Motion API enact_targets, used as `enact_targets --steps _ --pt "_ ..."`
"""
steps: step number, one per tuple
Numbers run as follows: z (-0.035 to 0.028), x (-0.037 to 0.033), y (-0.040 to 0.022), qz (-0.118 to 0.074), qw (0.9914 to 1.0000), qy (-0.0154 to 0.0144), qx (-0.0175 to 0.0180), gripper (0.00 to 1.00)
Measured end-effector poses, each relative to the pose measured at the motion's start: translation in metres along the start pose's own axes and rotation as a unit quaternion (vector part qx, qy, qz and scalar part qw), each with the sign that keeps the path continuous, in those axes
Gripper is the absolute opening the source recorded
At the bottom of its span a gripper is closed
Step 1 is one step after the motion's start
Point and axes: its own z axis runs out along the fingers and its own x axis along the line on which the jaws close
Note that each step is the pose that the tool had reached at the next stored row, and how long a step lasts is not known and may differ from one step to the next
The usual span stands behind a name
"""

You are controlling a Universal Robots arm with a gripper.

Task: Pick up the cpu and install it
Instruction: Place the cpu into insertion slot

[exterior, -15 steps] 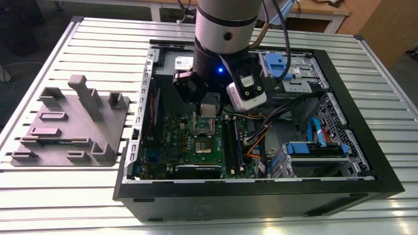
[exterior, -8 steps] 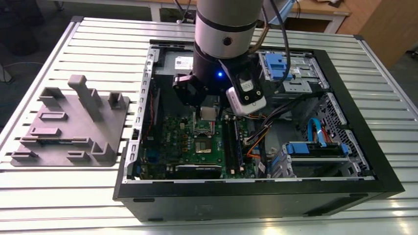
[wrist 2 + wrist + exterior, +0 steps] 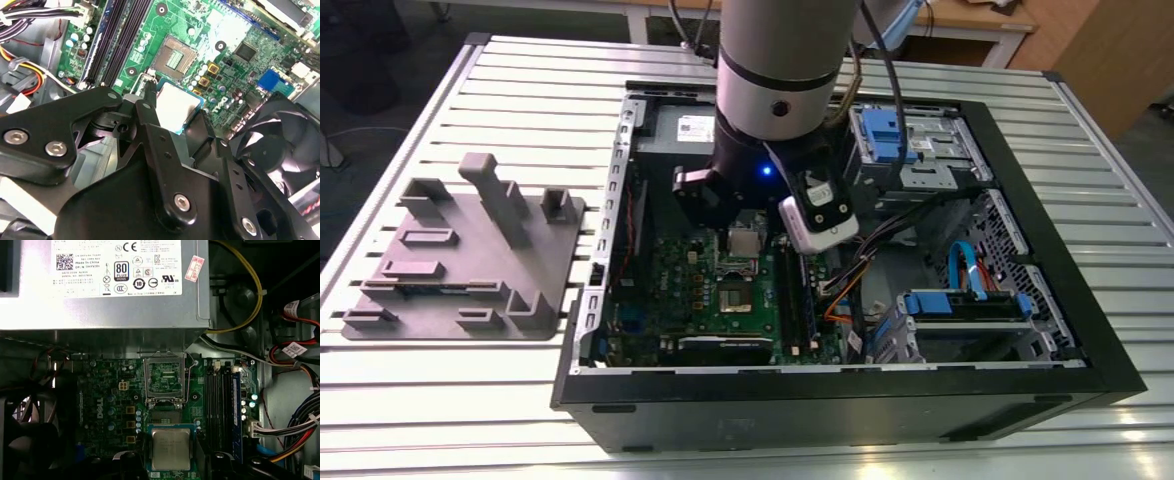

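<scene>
While fingers (image 3: 147, 112) seemingly grip the cpu (image 3: 177, 105), the socket (image 3: 174, 56) stands open.

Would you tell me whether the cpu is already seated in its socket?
No; in the first wrist view the gripper holds the cpu apart from the empty socket.

An open black computer case (image 3: 854, 405) lies on its side on the ribbed metal surface (image 3: 454, 410). Just beside it, toward the exterior view's left, sits a grey plastic block (image 3: 467, 255) with upright posts and slots. Inside the case a green circuit board (image 3: 110, 390) lies flat, carrying a dark square socket (image 3: 175, 57) with a metal frame and long dark memory slots (image 3: 217, 405). A silver power box (image 3: 100, 310) borders the board. A black fan (image 3: 280, 145) stands at one edge. Coloured wires (image 3: 295, 435) crowd the side near the blue drive brackets (image 3: 961, 303).
</scene>
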Motion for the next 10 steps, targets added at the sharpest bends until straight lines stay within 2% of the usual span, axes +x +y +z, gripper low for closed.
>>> enact_targets --steps 6,10 --pt "0.0104 0.0001 -0.0024 0.0 1.0 0.0 0.0 0.47" --pt "0.0119 0.0001 -0.0025 0.0 1.0 0.0001 0.0002 0.47"
